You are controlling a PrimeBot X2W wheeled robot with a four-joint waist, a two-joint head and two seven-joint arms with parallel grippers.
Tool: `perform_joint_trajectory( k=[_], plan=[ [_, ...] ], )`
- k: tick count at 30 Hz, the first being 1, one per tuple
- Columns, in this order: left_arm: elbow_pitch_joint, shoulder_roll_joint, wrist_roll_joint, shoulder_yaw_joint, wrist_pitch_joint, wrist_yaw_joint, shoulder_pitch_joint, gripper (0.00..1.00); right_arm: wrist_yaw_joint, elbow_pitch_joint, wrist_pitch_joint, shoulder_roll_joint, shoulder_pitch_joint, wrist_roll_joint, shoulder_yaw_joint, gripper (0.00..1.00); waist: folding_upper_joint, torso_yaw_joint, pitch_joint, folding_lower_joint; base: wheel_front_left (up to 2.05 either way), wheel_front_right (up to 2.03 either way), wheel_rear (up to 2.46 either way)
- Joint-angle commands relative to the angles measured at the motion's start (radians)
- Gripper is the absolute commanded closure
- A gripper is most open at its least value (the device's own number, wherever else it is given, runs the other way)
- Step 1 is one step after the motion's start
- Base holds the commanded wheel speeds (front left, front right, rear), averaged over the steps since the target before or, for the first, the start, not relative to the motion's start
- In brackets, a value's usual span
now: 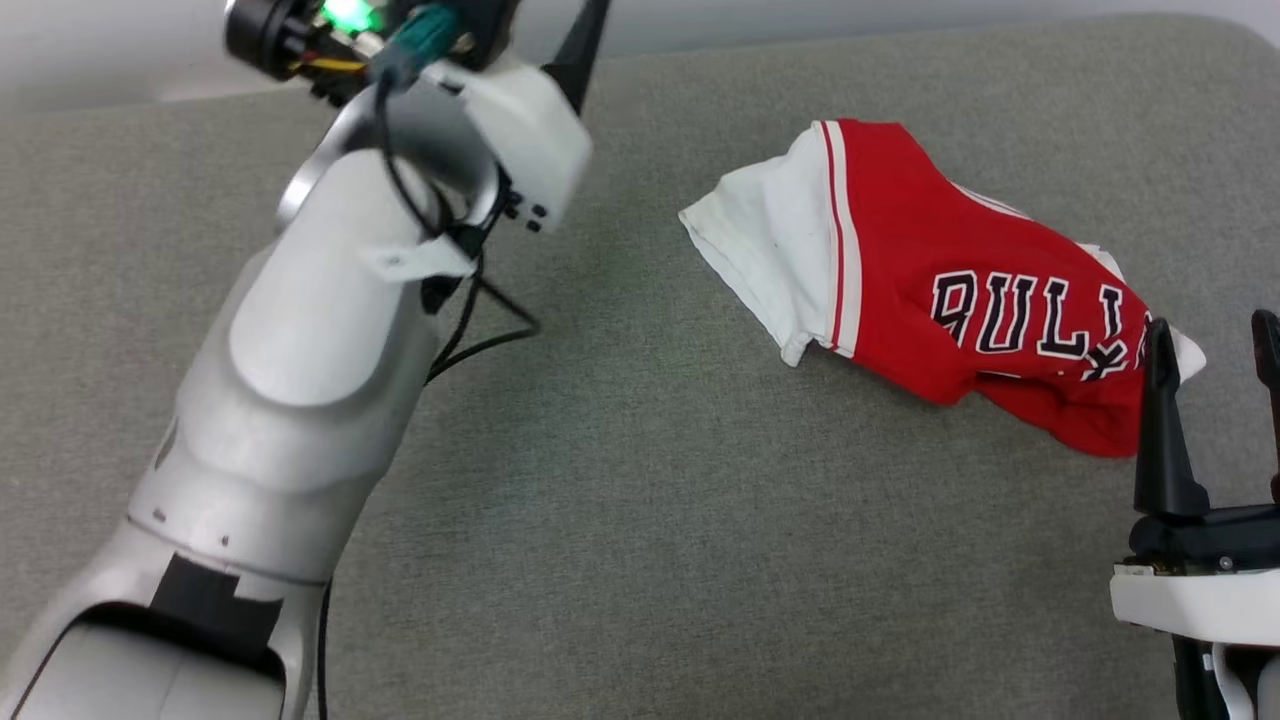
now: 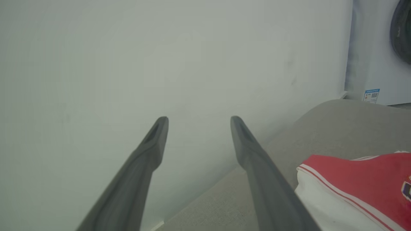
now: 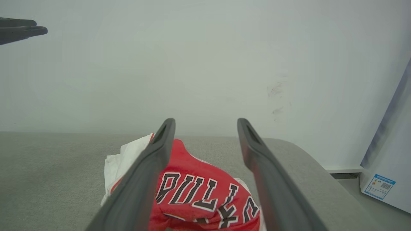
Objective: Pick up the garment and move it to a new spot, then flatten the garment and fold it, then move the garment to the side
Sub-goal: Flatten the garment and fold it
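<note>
**Both grippers gaping, jersey lying loose**

Offering wide bare room across the grey padded surface left of the garment, bunched up near the surface's rounded right edge. Holding the left gripper raised, fingers spread, clasping nothing. Hovering the right gripper at the garment's near end, fingers spread, empty; contact unclear.

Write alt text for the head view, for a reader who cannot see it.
A crumpled red garment with a white sleeve and black lettering lies on a grey fabric surface at the right. The right gripper, open, stands at its lower right end, and the pale left arm reaches up the left side.
</note>
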Motion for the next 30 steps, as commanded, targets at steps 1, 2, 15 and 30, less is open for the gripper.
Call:
perform_joint_trajectory(
  k=[1, 2, 15, 30],
  plan=[
    [0.035, -0.002, -0.056, -0.064, 0.055, -0.002, -0.062, 0.00, 0.000, -0.011, -0.002, 0.007, -0.021, -0.010, 0.006, 0.00, -0.0001, -0.041, 0.055, -0.0001, 0.00, 0.00, 0.00],
    [0.052, 0.001, -0.095, -0.108, 0.089, -0.001, -0.109, 0.00, 0.000, -0.014, -0.002, 0.010, -0.027, -0.013, 0.007, 0.00, -0.0001, -0.047, 0.068, -0.0001, 0.00, 0.00, 0.00],
    [0.168, 0.095, -0.603, -0.581, 0.676, -0.002, -0.470, 0.00, 0.000, -0.046, -0.002, 0.027, -0.113, -0.034, 0.048, 0.00, -0.0001, -0.129, 0.228, -0.0001, 0.00, 0.00, 0.00],
    [0.108, 0.158, -0.837, -0.865, 1.012, -0.002, -0.578, 0.00, 0.000, -0.040, -0.002, 0.041, -0.197, -0.030, 0.094, 0.00, -0.0001, -0.203, 0.359, -0.0001, 0.00, 0.00, 0.00]
  ],
)
